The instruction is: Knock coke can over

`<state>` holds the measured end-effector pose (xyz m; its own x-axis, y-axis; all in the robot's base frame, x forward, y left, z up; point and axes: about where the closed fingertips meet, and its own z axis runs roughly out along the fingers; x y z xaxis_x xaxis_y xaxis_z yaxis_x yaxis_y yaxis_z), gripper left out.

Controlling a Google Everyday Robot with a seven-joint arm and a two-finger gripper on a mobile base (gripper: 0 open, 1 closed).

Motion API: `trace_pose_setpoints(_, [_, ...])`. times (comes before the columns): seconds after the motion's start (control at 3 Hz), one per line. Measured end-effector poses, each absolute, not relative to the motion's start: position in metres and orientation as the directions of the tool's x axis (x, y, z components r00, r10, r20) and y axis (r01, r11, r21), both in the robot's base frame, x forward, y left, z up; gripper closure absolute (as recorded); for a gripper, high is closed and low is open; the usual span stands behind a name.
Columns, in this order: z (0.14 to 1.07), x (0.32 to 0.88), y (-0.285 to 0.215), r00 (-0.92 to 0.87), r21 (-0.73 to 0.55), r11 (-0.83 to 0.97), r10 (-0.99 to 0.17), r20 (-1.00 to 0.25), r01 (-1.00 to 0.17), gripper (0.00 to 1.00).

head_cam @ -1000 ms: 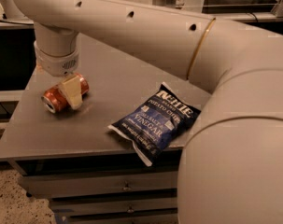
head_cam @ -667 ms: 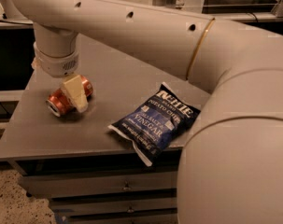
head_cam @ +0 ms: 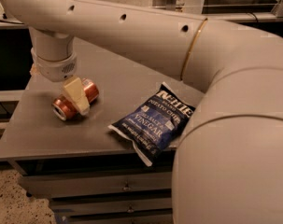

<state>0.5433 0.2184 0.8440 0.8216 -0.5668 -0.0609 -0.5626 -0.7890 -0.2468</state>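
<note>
Most of the job looks done from where I stand. The pincer (head_cam: 76, 97) hangs to the left of the chip bag (head_cam: 152, 122), right against the coke can (head_cam: 91, 90). Whether it is clamped on the can or just resting beside it, I cannot tell. The can lies on its side on the table (head_cam: 38, 136), well left of the bag, with its silver end pointing away from the bag. I'd say all that's left is drawing the arm (head_cam: 131, 36) away without rolling the can off the table.
</note>
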Motion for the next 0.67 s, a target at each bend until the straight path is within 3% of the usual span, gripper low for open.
trace_pose_setpoints(0.67, [0.8382, 0.5392, 0.1973, 0.835, -0.188, -0.818, -0.550, -0.026, -0.544, 0.00])
